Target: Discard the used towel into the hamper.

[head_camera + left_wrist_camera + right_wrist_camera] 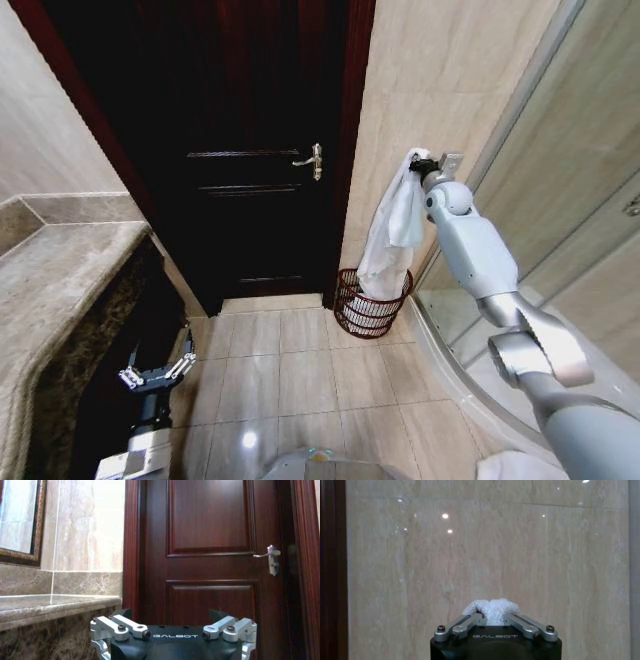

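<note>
The towel, white and limp, is hanging from the right tool high against the beige tiled wall on the right, its lower end trailing down to the rim of the hamper, which is standing on the floor tiles in the far corner just right of the dark door. In the same head view the left tool is waiting low at the near left beside the stone tabletop, spread wide with nothing in it. From the left wrist, that left tool is facing the door and its handle, fingers well apart. From the right wrist, the right tool is pinching a white bunch of towel between narrowed fingers, facing the wall. The carrying step is looking almost done; the next move is calling for the cloth to be centred over the basket's mouth before letting go, so that it is not draping over the rim.
</note>
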